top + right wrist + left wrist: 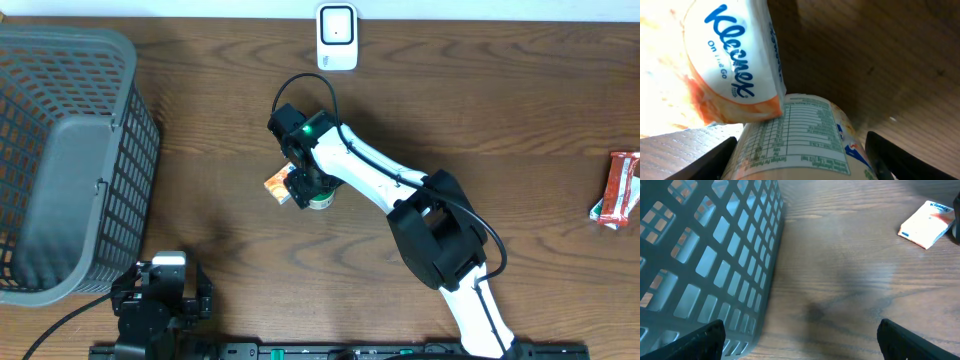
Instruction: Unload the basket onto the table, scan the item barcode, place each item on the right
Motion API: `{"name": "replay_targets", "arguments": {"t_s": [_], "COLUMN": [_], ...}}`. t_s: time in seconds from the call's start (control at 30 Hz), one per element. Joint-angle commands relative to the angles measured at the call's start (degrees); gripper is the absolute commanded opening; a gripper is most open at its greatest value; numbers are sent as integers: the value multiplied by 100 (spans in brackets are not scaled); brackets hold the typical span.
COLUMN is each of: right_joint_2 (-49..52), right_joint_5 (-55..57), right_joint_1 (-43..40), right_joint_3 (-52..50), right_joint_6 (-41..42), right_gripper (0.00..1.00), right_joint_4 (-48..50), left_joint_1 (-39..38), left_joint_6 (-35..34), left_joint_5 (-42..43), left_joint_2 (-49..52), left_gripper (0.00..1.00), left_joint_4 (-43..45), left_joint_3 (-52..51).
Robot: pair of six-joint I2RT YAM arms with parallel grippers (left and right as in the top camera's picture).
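A round container (795, 135) with a nutrition label fills the bottom of the right wrist view. It lies between the fingers of my right gripper (800, 162). The left finger (710, 160) is close against it, and a gap shows at the right finger (895, 155). A Kleenex tissue pack (730, 65) lies against the container's far side. From overhead, the right gripper (308, 190) is down over the container (320, 201) and the pack (277, 185). The white barcode scanner (337, 37) stands at the table's far edge. My left gripper (165, 285) is open and holds nothing.
A grey mesh basket (70, 150) takes up the left side, close to the left gripper (800, 342) and its left finger (700, 340). A red snack bar (622, 188) lies at the far right edge. The right arm's cable loops toward the scanner.
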Motion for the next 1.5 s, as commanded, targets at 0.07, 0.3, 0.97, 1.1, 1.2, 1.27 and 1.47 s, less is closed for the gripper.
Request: {"name": "replay_targets", "arguments": {"t_s": [0.07,0.3,0.97,1.1,1.2,1.27,1.47], "right_joint_2": [101,98,98,98,98,101,103], "right_joint_5": [101,101,-2251,-2669,-2907,-2907,-3032], "right_joint_1": [-13,-13,-1427,-2079,-2677,-3008,-3401], "right_joint_3": [-2,503,2455,2441,2417,2385,1956], "right_joint_6": [289,503,651,649,647,575,254], "right_gripper": [66,55,54,57,57,60,59], "right_joint_4": [-4,-887,-3126,-3189,-3305,-3303,-3305], "left_joint_1": [24,24,24,24,24,24,24], "left_joint_6": [-74,-74,-74,-74,-74,-74,-74], "left_joint_5": [-9,-9,-9,-9,-9,-9,-9], "left_joint_2": [-15,-15,-15,-15,-15,-15,-15], "left_gripper": [95,95,95,95,95,95,95], "left_joint_4": [-2,-2,-4,-4,-2,-2,-2], "left_joint_3": [9,9,9,9,9,9,9]}}
